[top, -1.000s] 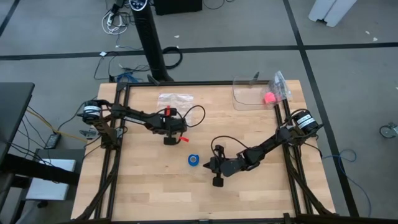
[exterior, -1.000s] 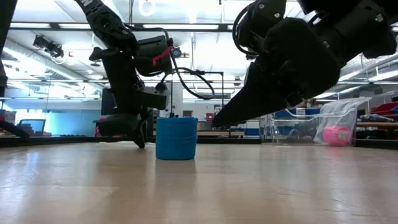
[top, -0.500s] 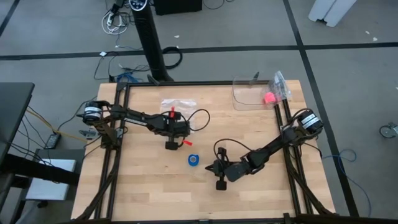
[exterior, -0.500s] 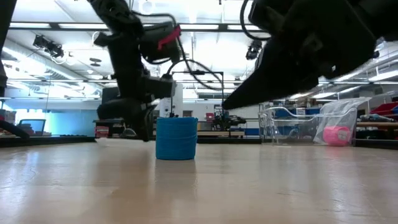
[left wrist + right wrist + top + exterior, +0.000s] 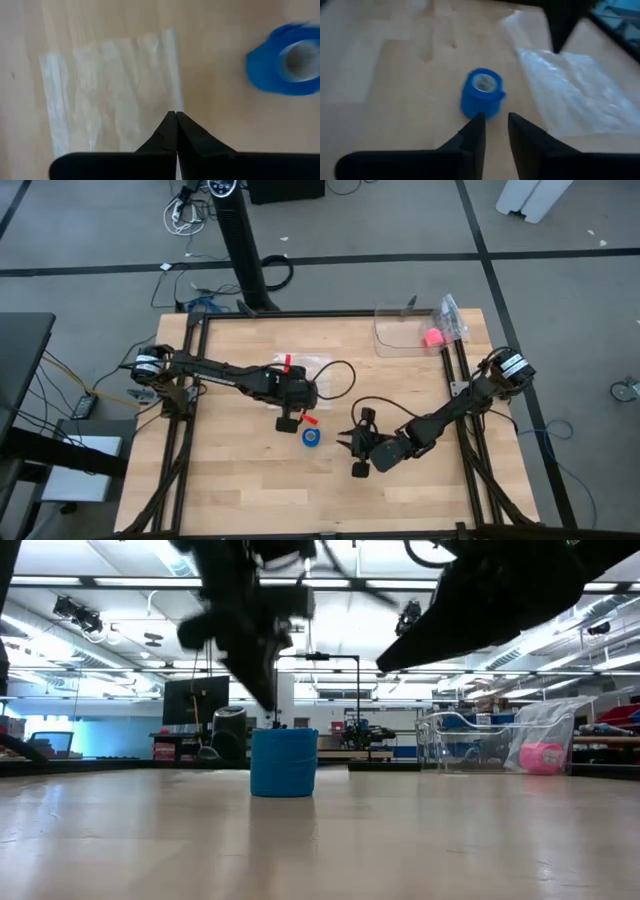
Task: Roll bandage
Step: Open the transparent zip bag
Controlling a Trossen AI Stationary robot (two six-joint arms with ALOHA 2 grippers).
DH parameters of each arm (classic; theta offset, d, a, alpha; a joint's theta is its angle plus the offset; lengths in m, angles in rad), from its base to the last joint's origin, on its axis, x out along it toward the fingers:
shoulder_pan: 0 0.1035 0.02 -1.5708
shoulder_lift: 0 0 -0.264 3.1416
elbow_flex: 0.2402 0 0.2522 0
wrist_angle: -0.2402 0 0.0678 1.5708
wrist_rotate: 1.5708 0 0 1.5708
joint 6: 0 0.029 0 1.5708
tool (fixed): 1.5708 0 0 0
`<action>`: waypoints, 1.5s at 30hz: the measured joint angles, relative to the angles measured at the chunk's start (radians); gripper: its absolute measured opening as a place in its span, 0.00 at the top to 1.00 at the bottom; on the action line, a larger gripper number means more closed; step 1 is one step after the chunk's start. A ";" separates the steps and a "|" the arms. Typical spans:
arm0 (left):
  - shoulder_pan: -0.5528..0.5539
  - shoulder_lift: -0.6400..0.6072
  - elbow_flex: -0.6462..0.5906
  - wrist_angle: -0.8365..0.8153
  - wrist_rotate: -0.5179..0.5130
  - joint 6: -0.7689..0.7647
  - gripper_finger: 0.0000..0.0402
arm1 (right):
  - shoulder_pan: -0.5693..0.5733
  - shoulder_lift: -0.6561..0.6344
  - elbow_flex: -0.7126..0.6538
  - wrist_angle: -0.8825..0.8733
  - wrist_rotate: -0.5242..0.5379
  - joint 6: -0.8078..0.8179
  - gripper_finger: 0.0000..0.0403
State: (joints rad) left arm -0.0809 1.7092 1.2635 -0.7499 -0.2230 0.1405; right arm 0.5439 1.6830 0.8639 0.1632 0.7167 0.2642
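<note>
The bright blue bandage point(image 5: 312, 437) stands on the wooden table as a small hollow-centred coil, resting on one flat end. It also shows in the low view point(image 5: 284, 762), the left wrist view point(image 5: 287, 60) and the right wrist view point(image 5: 482, 95). My left gripper point(image 5: 290, 422) is shut and empty, just to the far left of the coil and raised above the table point(image 5: 176, 114). My right gripper point(image 5: 345, 443) is open and empty, close to the coil's right side, its fingers pointing at it point(image 5: 495, 120).
A flat clear plastic bag point(image 5: 305, 362) lies on the table behind the left gripper and shows in the left wrist view point(image 5: 110, 90). A clear container point(image 5: 405, 330) and a small pink roll in a clear plastic bag stand at the far right corner. Black frame rails run along the table's edges.
My left gripper has moved toward the table's right and near edges, up to the bandage coil, and has risen off the table. My right arm has lifted and shifted slightly toward the right edge. The coil has stayed where it was.
</note>
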 joint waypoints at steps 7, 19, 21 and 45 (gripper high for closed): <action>-0.100 -0.001 0.156 -0.145 -0.012 -0.022 1.00 | 0.025 -0.048 0.000 -0.034 0.076 0.003 0.64; -0.297 -0.238 -0.158 0.227 -0.014 -0.211 1.00 | -0.151 0.062 0.000 -0.025 -0.087 -0.065 0.58; -0.323 -0.290 -0.248 0.351 -0.009 -0.232 1.00 | -0.190 0.066 0.000 -0.010 -0.102 -0.086 0.58; -0.412 -0.535 -0.965 1.387 -0.075 -0.310 0.99 | -0.349 0.065 0.261 -0.203 -0.343 -0.117 0.59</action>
State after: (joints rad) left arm -0.4931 1.1738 0.2984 0.6369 -0.2976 -0.1691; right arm 0.1950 1.7481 1.1244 -0.0393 0.3735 0.1477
